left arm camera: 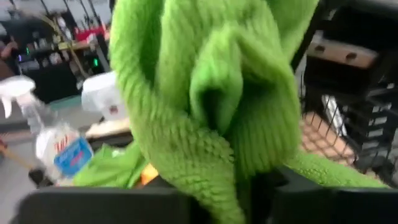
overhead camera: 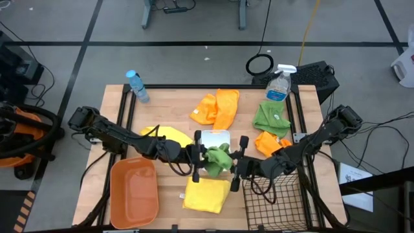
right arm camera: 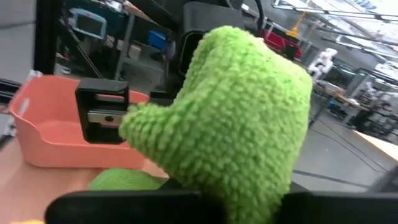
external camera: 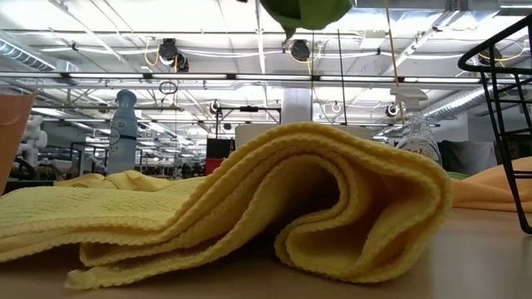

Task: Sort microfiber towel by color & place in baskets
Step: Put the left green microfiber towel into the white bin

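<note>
**Desk editor:** What are the claws doing?

**Photographer:** The two meet at centre frame in the overhead view. The right claw (overhead camera: 235,162) has closed its fingers on a green towel (overhead camera: 218,158). The left claw (overhead camera: 198,157) touches the same towel from the other side. The cloth runs down between its dark fingers (left arm camera: 93,208), but I cannot tell whether they are pinching it or standing apart.

**Desk editor:** And the towel itself?

**Photographer:** It hangs clear of the desk (overhead camera: 171,107), bunched between the claws. It is above the white bin (overhead camera: 213,136), whose rim shows just behind it.

**Desk editor:** The other baskets?

**Photographer:** The orange tub (overhead camera: 134,191) is at lower left and the black wire basket (overhead camera: 275,200) at lower right.

**Desk editor:** What else is lying about?

**Photographer:** A folded yellow towel (overhead camera: 206,194) lies just below the claws, and another yellow one (overhead camera: 167,134) lies left of the bin. Orange towels (overhead camera: 218,107) lie above centre, and one more orange towel (overhead camera: 267,142) is at right. A second green towel (overhead camera: 270,116) is at upper right. A spray bottle (overhead camera: 279,84) and a water bottle (overhead camera: 137,86) stand along the top edge.
</note>
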Available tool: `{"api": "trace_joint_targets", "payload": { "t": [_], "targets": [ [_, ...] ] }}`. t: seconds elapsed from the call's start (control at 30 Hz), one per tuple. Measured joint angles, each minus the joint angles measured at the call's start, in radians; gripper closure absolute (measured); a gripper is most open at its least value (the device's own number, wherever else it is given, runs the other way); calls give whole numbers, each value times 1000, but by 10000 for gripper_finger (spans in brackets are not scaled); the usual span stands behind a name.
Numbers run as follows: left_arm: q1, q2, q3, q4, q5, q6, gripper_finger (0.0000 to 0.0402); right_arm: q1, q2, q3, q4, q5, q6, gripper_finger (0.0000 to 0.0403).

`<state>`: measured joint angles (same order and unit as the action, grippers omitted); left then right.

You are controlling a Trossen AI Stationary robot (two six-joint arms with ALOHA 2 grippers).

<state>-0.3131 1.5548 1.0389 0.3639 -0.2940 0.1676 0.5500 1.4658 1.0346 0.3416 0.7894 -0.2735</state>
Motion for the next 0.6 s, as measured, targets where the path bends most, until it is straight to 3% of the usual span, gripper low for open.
{"api": "trace_joint_targets", "payload": {
  "t": [0.13,0.33,0.43,0.6],
  "targets": [
    [-20,0,0,-80,-67,-58,231,19,0,-1,-29,77,-3,387],
    [-72,-9,0,-211,-329,-84,110,26,0,-1,-123,128,33,397],
    [-98,-35,-1,-296,-360,-120,82,9,-1,-1,-212,127,113,397],
    [-132,-77,-1,-454,-361,-216,77,-29,3,-41,-246,125,189,397]
  ]
}}
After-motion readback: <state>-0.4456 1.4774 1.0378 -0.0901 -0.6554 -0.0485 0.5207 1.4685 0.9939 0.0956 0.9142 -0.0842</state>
